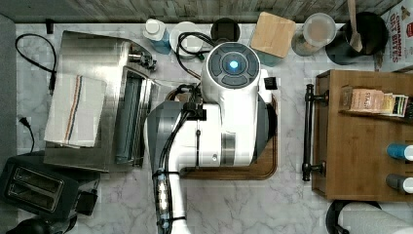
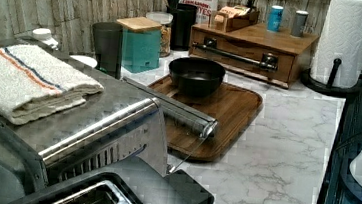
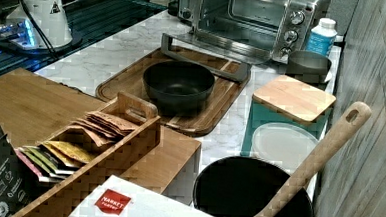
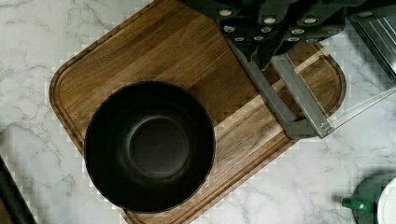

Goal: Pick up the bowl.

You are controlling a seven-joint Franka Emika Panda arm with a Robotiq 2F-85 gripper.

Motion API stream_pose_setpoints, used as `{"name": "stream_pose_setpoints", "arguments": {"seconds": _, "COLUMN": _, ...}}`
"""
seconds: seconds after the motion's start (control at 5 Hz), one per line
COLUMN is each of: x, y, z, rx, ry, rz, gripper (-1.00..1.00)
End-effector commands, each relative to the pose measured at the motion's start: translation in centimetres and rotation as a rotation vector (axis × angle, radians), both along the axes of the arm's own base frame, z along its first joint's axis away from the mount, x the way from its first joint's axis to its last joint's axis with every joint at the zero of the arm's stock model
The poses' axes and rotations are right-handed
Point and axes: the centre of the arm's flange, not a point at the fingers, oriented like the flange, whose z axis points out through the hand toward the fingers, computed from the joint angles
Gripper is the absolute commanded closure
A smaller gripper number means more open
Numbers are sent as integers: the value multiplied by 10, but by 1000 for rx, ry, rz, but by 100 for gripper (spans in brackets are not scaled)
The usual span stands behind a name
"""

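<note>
On the wooden tray (image 4: 187, 56) at the middle of the marble table (image 2: 274, 156) sits your target, the bowl (image 4: 150, 145): glossy black, upright, empty, with a greyish flat bottom. You see it centre-frame in the left view (image 2: 196, 76) and the right view (image 3: 178, 86), resting near one corner of the tray with bare wood beside it, so you should have room to come down over the rim.

Your end effector (image 4: 266, 32) hangs well above the tray, apart from the bowl and holding nothing; you see its dark underside at the upper middle of the wrist view, and its fingers are almost together. Judging by that height and offset, you are at the approach step, with the grasp not yet begun. In the top view the arm (image 1: 229, 112) covers the tray.

A toaster oven (image 3: 258, 17) stands just beside the tray with its glass door (image 3: 206, 51) dropped open, the door's edge reaching over the tray rim; it is probably your nearest obstacle. Along the upper edge of the top view stand a black pot (image 1: 360, 36) with a wooden spoon (image 1: 354, 27), a teal canister (image 1: 273, 36) with a wooden lid and a dark tumbler (image 1: 225, 30), all well apart from the bowl. A folded towel (image 2: 25, 82) lies on the oven. Behind runs a grey plank wall (image 2: 28, 2).
</note>
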Motion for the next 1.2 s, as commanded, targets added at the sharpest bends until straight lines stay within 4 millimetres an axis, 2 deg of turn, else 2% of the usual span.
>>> {"name": "stream_pose_setpoints", "arguments": {"seconds": 0.2, "x": 0, "y": 2, "z": -1, "rx": 8, "ry": 2, "rz": 1, "gripper": 100}}
{"name": "stream_pose_setpoints", "arguments": {"seconds": 0.4, "x": -19, "y": -29, "z": -10, "rx": 16, "ry": -25, "rz": -106, "gripper": 100}}
{"name": "stream_pose_setpoints", "arguments": {"seconds": 0.6, "x": -52, "y": -76, "z": -19, "rx": 36, "ry": -29, "rz": -275, "gripper": 100}}
{"name": "stream_pose_setpoints", "arguments": {"seconds": 0.8, "x": -80, "y": -104, "z": -17, "rx": 26, "ry": -48, "rz": -410, "gripper": 100}}
{"name": "stream_pose_setpoints", "arguments": {"seconds": 1.0, "x": -97, "y": -122, "z": -19, "rx": 7, "ry": -59, "rz": -507, "gripper": 100}}
{"name": "stream_pose_setpoints", "arguments": {"seconds": 1.2, "x": -101, "y": -126, "z": -34, "rx": -4, "ry": -40, "rz": -533, "gripper": -100}}
